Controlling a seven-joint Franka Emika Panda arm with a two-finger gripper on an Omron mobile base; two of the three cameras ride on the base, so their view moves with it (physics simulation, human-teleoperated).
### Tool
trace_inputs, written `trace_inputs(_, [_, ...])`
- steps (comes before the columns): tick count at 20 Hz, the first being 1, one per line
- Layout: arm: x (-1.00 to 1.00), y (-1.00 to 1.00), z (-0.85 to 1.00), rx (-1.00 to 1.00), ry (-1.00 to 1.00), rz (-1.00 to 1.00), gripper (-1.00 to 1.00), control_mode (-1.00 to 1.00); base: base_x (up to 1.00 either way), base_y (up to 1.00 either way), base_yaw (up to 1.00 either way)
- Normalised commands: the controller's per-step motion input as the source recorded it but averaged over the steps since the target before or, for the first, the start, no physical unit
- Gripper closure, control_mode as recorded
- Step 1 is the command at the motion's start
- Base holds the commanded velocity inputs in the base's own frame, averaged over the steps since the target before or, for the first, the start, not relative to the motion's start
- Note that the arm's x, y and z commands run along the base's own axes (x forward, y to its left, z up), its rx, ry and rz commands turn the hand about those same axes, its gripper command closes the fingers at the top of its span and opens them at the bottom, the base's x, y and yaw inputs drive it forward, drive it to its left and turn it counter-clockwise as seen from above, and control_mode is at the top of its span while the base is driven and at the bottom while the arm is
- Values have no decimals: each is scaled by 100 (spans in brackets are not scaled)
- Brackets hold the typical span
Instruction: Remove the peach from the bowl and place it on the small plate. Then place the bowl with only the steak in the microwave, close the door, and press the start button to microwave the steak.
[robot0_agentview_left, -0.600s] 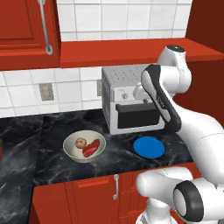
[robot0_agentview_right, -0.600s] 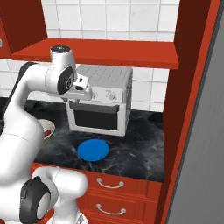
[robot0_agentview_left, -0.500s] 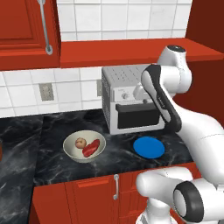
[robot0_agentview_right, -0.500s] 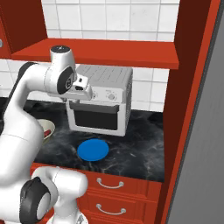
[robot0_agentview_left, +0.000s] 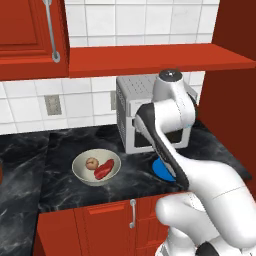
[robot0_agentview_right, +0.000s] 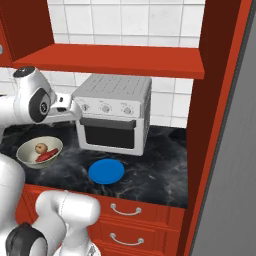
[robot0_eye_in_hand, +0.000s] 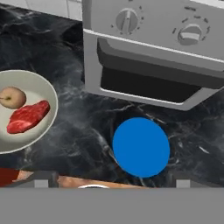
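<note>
The cream bowl (robot0_agentview_left: 81, 172) stands on the dark counter left of the toaster oven, with the peach (robot0_agentview_left: 91, 163) and the red steak (robot0_agentview_left: 104, 170) side by side in it. The blue small plate (robot0_agentview_right: 106, 171) lies in front of the oven, to the bowl's right. In the hand view the bowl (robot0_eye_in_hand: 41, 131) with peach (robot0_eye_in_hand: 12, 97) and steak (robot0_eye_in_hand: 28, 116) sits at the left and the plate (robot0_eye_in_hand: 141, 147) is near the middle. My gripper (robot0_eye_in_hand: 112, 183) hangs open and empty, high above the counter's front edge. The microwave and its door are out of view.
A silver toaster oven (robot0_agentview_right: 112, 112) with knobs stands at the back of the counter under a red shelf (robot0_agentview_right: 110, 60). A red cabinet side (robot0_agentview_right: 215, 115) walls off the right. My arm hides part of the plate in the left base view.
The arm has swung left and a little lower, uncovering the bowl in the right base view. Bowl, peach, steak and plate have not moved.
</note>
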Motion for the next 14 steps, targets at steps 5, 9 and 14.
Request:
trace_inputs(5, [41,100,-56,-14,11,14,-100,-100,0,0,0])
trace_inputs(9, [10,82,-76,-1,2,22,-100,-100,0,0,0])
trace_inputs(14, [46,91,-55,0,10,13,-100,-100,0,0,0])
